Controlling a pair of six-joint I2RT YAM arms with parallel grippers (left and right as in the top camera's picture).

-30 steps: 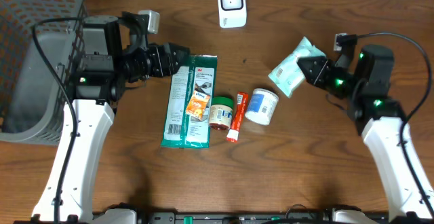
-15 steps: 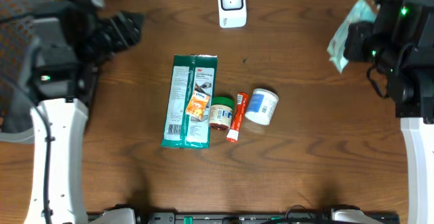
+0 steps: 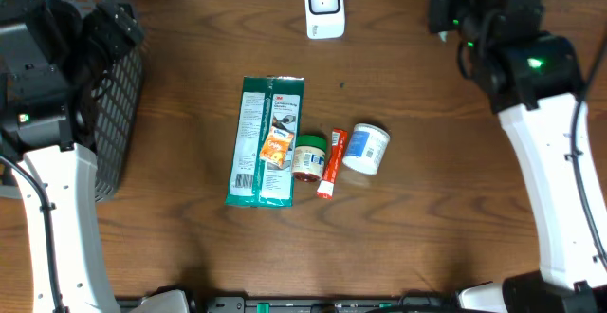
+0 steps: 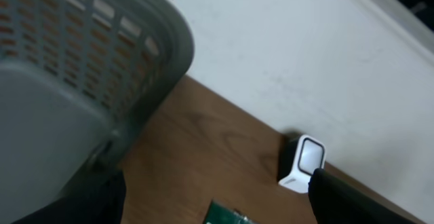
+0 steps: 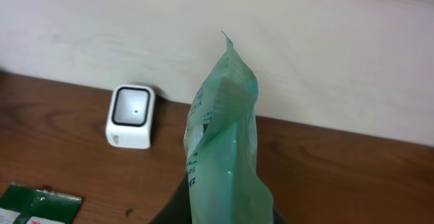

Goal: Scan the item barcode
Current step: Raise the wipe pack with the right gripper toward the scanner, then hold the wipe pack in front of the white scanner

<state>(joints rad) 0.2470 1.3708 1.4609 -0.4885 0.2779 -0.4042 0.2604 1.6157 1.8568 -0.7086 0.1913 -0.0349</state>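
Observation:
My right gripper point(image 5: 227, 214) is shut on a light green pouch point(image 5: 227, 149), which stands edge-on and upright between the dark fingers. The white barcode scanner point(image 5: 131, 116) stands on the table by the back wall, to the left of and beyond the pouch. In the overhead view the scanner point(image 3: 323, 8) is at the top centre and the right gripper point(image 3: 439, 6) is to its right; the arm hides the pouch there. My left gripper point(image 4: 210, 210) is open and empty, raised near the grey basket point(image 4: 81, 81), far left of the scanner point(image 4: 303, 163).
A long green package point(image 3: 267, 140), an orange sachet point(image 3: 276, 147), a small jar point(image 3: 308, 156), a red tube point(image 3: 331, 161) and a white tub point(image 3: 366, 148) lie mid-table. The basket point(image 3: 116, 114) fills the left edge. A white wall runs behind the table.
The right arm has carried the pouch from the right side up and back towards the scanner. The left gripper has pulled away from the green package to the basket and opened wider.

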